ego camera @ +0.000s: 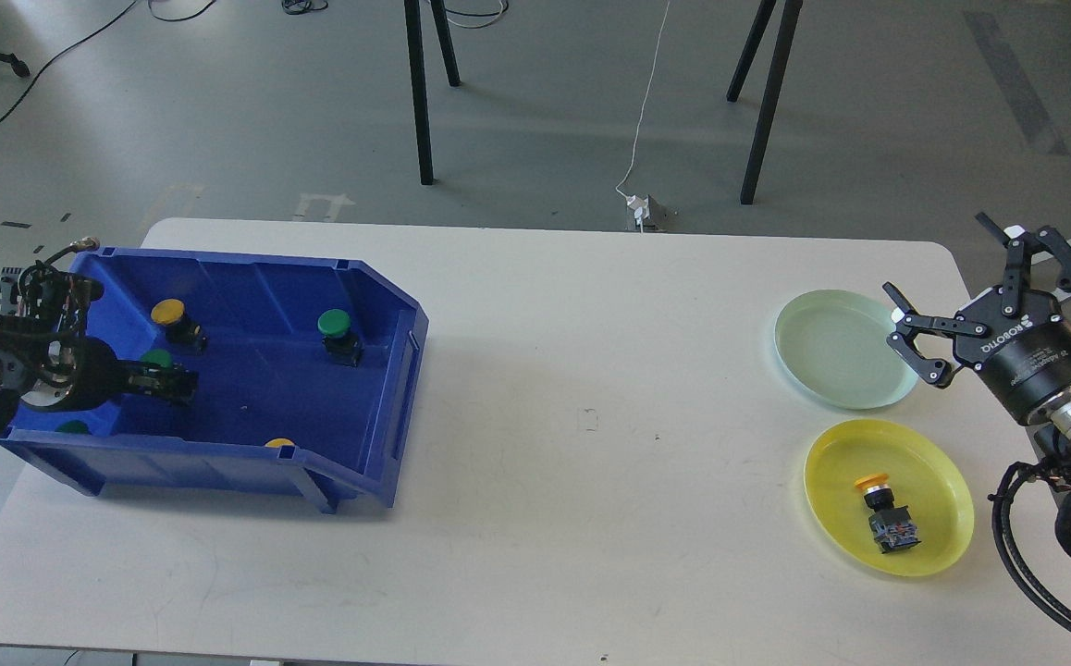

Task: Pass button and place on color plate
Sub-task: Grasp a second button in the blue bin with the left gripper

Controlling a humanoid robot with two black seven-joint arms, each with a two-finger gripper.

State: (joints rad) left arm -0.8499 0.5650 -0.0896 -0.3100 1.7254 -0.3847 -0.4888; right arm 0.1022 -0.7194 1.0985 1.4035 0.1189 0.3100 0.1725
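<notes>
A blue bin (387, 370) at the table's left holds several buttons: a yellow one (168, 313), a green one (334, 324), a green one (156, 357), and caps of a green one (73, 427) and a yellow one (279, 443) by the front wall. My left gripper (173, 382) is inside the bin, right beside the green button at its left; it looks dark and its fingers cannot be told apart. My right gripper (939, 261) is open and empty over the right edge of a light green plate (831, 351). A yellow plate (938, 490) holds a yellow button (882, 509).
The white table (591, 462) spans the view, with bare surface between the bin and the plates. Black stand legs (420, 92) and a white cable (642, 111) are on the floor behind the table. My right arm's cables (1016, 536) hang past the table's right edge.
</notes>
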